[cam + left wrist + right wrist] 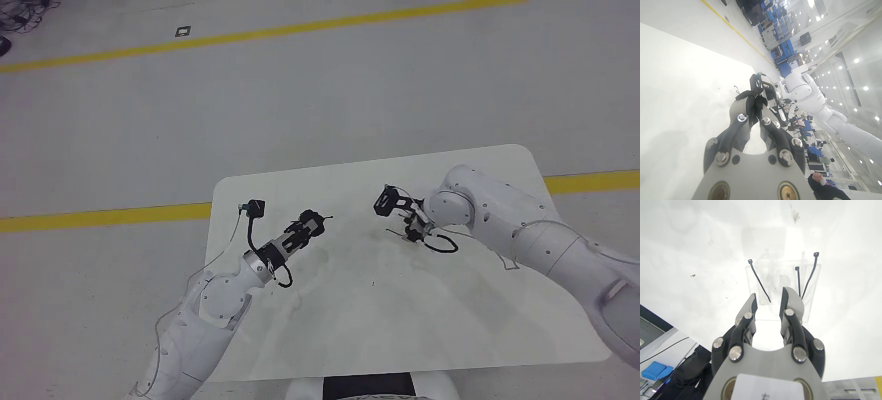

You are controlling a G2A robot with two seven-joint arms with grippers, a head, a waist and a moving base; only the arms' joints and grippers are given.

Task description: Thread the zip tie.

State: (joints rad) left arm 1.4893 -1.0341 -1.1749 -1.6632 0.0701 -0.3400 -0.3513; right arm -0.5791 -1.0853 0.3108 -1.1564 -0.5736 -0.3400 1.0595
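My left gripper [312, 222] hovers over the left middle of the white table [400, 330]. Its black-wrapped fingertips [745, 96] are pressed together, and a thin black zip tie [736, 90] pokes out past them. My right gripper [408, 232] is to its right, a short gap away, and stands open [768, 294] with nothing between its fingers. Just beyond its tips a clear holder [810, 313] carries three black zip ties: one leaning [759, 279], one upright [798, 279], one slanted [810, 275]. The leaning tie's tail ends between the open fingers' tips, apart from both.
The other arm's white forearm [802, 89] and black camera mount [757, 85] sit close ahead of my left gripper. A black cable loop [440, 245] hangs by the right wrist. The table's rounded far corner [749, 66] lies ahead. Small specks [796, 216] dot the tabletop.
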